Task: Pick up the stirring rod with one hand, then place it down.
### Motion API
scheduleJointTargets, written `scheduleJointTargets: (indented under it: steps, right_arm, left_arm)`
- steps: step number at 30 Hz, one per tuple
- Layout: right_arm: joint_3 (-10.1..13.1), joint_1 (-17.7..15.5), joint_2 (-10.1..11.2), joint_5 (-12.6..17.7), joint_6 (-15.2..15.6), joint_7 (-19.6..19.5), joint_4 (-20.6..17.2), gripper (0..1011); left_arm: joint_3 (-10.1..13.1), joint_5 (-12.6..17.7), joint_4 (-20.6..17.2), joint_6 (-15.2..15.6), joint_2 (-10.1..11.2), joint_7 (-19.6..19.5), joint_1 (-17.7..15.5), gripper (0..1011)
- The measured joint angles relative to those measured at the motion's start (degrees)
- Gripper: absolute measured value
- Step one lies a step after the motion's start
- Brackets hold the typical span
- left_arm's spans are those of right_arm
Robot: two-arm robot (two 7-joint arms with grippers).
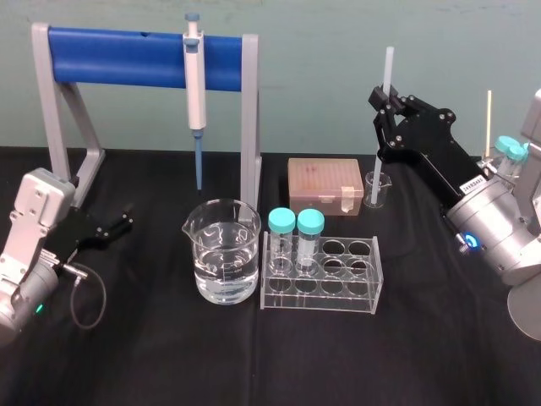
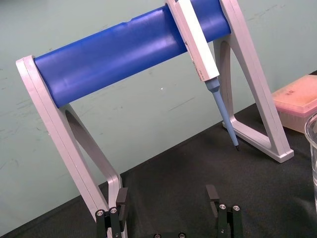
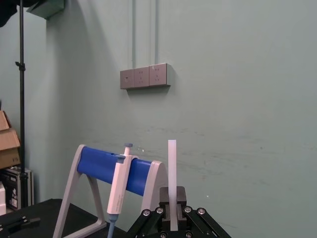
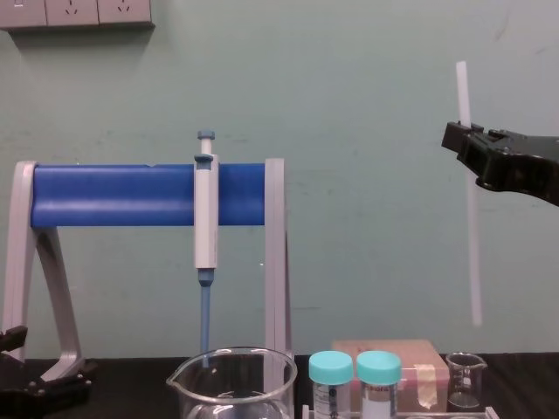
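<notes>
Right end effector (image 4: 460,140) pinches stirring rod (image 4: 472,253); contact hidden.

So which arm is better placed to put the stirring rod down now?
Right: the right gripper grips the stirring rod upright, above the small beaker; the left gripper rests open, far off by the pipette stand.

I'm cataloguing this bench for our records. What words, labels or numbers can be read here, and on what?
No text is readable.
White sticker on the arm behind the right gripper, which holds the stirring rod: printed code, too blurred.
Labels on the two teal-capped tubes: too small.
Left gripper, parked at the left: none seen.
</notes>
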Motion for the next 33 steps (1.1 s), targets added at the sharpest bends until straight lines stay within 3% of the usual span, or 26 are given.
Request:
scheduleJointTargets:
  steps: [33]
  right_arm:
    - [-0.3, 0.5, 0.1, -0.1, 0.2, 0.2, 0.5, 68]
  left_arm:
    - [0.0, 0.0, 0.0, 0.0, 0.0, 0.0, 0.0, 1000]
